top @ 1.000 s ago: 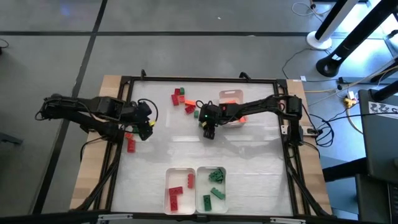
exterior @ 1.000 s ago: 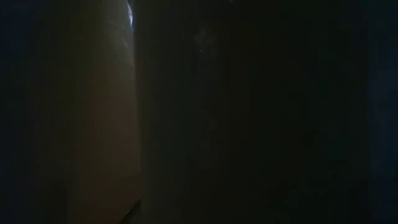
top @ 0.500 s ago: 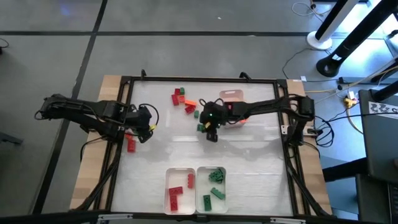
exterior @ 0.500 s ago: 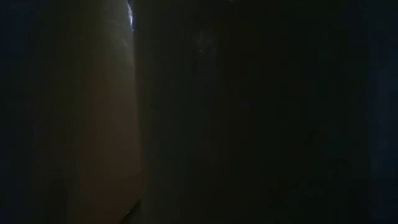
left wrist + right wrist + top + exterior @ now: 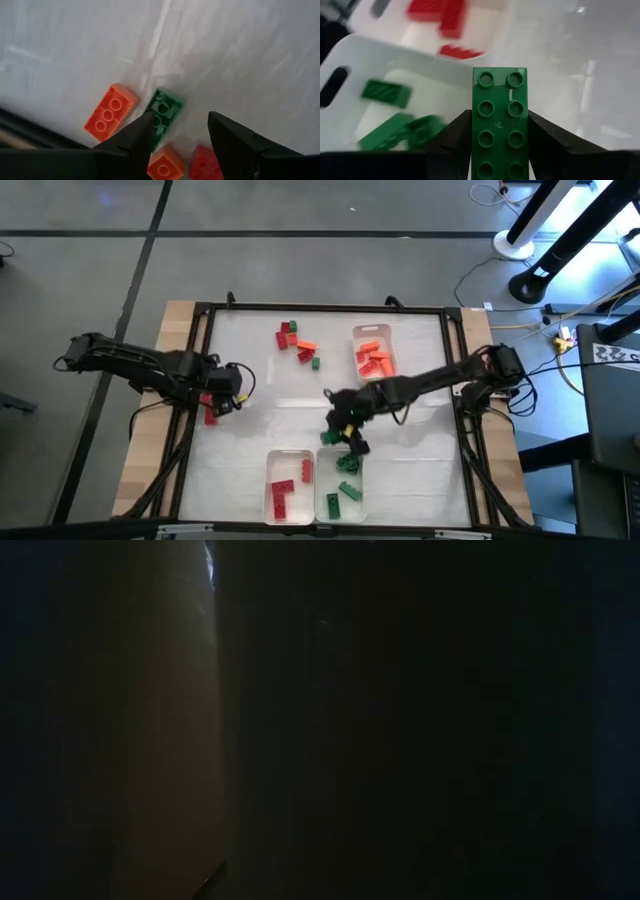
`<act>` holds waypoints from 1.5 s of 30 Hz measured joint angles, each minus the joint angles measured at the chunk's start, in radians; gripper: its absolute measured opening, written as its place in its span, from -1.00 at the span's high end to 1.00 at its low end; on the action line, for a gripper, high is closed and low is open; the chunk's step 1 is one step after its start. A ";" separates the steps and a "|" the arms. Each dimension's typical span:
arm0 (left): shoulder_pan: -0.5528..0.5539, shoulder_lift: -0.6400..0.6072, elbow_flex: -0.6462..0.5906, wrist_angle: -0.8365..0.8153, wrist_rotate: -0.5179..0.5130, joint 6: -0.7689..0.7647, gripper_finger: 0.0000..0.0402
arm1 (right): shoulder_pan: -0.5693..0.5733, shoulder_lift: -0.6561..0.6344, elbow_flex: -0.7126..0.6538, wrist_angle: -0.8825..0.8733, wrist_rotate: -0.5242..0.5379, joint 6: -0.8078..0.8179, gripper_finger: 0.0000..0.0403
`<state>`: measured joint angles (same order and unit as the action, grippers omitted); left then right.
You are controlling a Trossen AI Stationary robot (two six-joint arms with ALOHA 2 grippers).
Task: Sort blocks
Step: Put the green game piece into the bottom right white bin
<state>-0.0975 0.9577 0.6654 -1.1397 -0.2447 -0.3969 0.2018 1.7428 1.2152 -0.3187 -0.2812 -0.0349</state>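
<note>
The right gripper [image 5: 499, 145] is clamped on a long green studded plastic brick [image 5: 499, 125], two studs wide and at least four long, glossy, its near end hidden between the two dark fingers. In the high view that right gripper [image 5: 345, 438] sits just at the 12 o'clock rim of the white rectangular tray holding green bricks [image 5: 360, 498], with the gripped brick showing as a green patch at the fingertips. Inside that tray, several green bricks [image 5: 395, 125] lie jumbled. Touching it at 9 o'clock stands the white rectangular tray of red bricks [image 5: 268, 480], flat red pieces [image 5: 442, 15] inside.

Over at 9 o'clock on the table, the left gripper [image 5: 180, 135] has its fingers spread apart, holding nothing, hovering over a green four-stud brick [image 5: 162, 112]. Just beside that one lie an upturned orange brick [image 5: 110, 112], a smaller orange piece [image 5: 167, 165] and a red one [image 5: 205, 165], partly hidden by the fingers.

At 12 o'clock a loose cluster of red, orange and green bricks [image 5: 297, 343] waits on the clear-covered tabletop [image 5: 260, 410]. At 1 o'clock, a third white tray [image 5: 372, 332] carries orange bricks [image 5: 375, 360].

The low view is dark; nothing can be told there.
</note>
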 joint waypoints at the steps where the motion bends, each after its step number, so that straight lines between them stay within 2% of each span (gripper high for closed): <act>1: 0.000 0.000 -0.005 0.003 0.009 0.029 0.13 | 0.020 0.000 0.000 -0.002 0.003 0.000 0.23; 6: -0.001 0.001 -0.016 0.004 0.043 0.084 0.13 | 0.106 0.000 0.000 0.000 0.024 0.000 0.23; 15: -0.001 0.001 -0.016 0.004 0.043 0.083 0.13 | 0.206 0.000 0.000 0.001 0.028 0.000 0.22; 22: -0.001 0.033 -0.016 0.033 0.044 0.065 0.13 | 0.226 0.000 0.001 0.002 0.098 0.000 0.22; 29: 0.007 0.072 -0.016 0.058 0.060 0.023 0.13 | 0.224 0.000 0.001 0.006 0.098 0.001 0.21; 33: 0.054 0.087 -0.016 0.054 0.060 -0.142 0.13 | 0.224 0.000 0.002 0.006 0.098 0.003 0.14; 38: 0.151 0.087 -0.016 0.019 0.059 -0.323 0.13 | 0.223 0.000 0.002 0.006 0.098 0.003 -0.05; 40: 0.188 0.087 -0.016 0.013 0.059 -0.318 0.13 | 0.223 0.000 0.002 0.006 0.098 0.003 -0.12; 45: 0.249 0.092 -0.016 0.062 0.094 -0.153 0.13 | 0.223 0.000 0.002 0.006 0.098 0.003 -0.22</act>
<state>0.1515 1.0495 0.6495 -1.0781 -0.1506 -0.5498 0.4252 1.7428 1.2167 -0.3129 -0.1829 -0.0315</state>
